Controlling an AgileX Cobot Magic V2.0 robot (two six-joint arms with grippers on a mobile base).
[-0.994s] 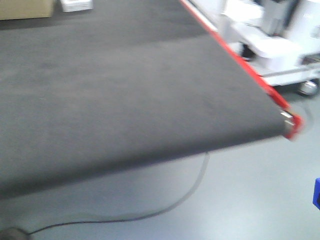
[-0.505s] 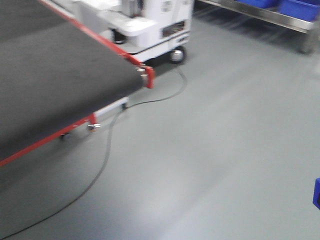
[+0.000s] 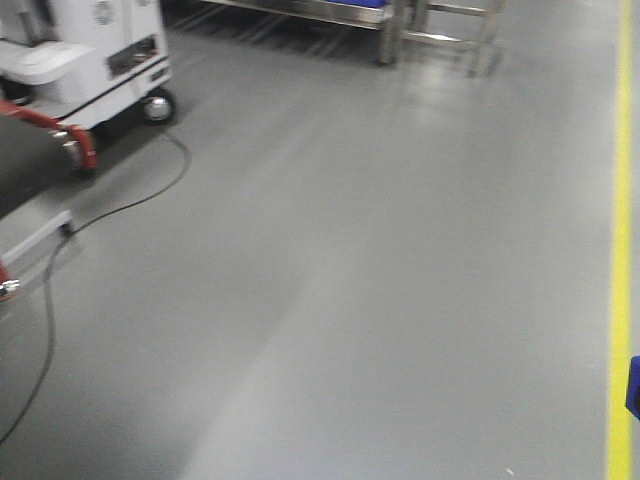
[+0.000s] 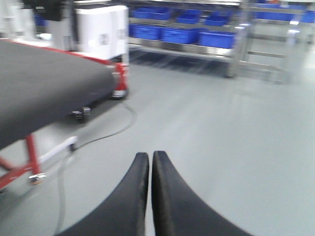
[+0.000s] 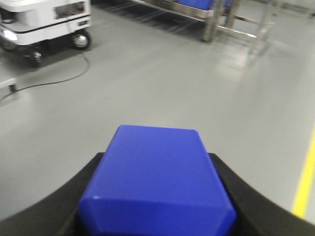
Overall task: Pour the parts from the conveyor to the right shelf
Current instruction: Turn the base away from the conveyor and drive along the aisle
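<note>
One blue block (image 5: 156, 189) clamped in right gripper (image 5: 157, 169), left gripper (image 4: 149, 164) closed empty; right shelf (image 4: 235, 49) ahead, pouring not yet done.

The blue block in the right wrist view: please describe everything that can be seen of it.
The block is a small, solid blue piece, plastic by its look, roughly cubic with bevelled corners and smooth faces; no stud shows from here. It sits between the black fingers of the right gripper, which press on its two sides. It hangs above the grey floor; nothing else is seen touching it.
</note>
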